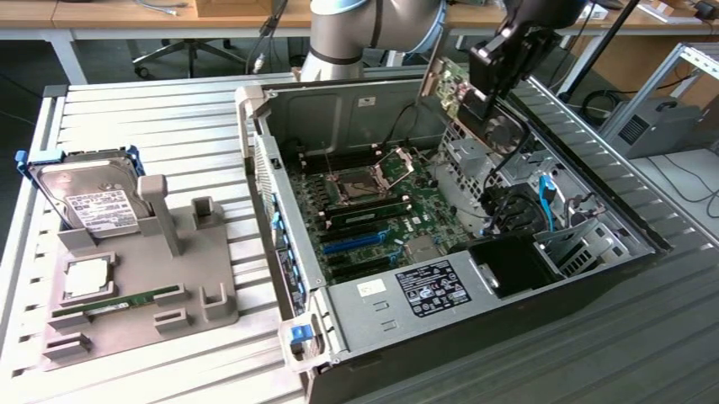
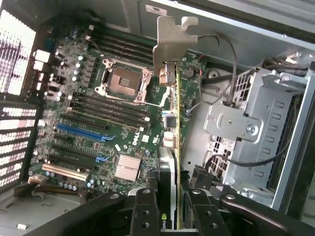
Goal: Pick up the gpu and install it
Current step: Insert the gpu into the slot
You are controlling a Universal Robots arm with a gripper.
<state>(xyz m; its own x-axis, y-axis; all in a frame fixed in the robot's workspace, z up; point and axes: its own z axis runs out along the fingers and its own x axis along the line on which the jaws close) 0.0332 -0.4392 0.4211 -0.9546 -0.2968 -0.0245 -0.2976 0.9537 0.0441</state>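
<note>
Transport step: the gripper (image 2: 170,212), jaws clamped on the gpu (image 2: 170,164), hangs over the case (image 1: 371,105); seating likely requires alignment with the blue slot (image 2: 81,132).

Premises: a robotics laboratory or test workshop. Evidence: an industrial robot arm (image 1: 337,38) mounted at a slatted metal worktable (image 1: 146,109). On it, an opened desktop computer case (image 1: 371,316) with its motherboard (image 2: 113,113) exposed, and a grey moulded fixture (image 1: 168,286) presenting loose parts. Behind: wooden benches (image 1: 101,13), a wheeled office chair (image 1: 185,50), an aluminium-profile frame (image 1: 688,63) and cables (image 1: 691,181) trailing on the floor.
</note>
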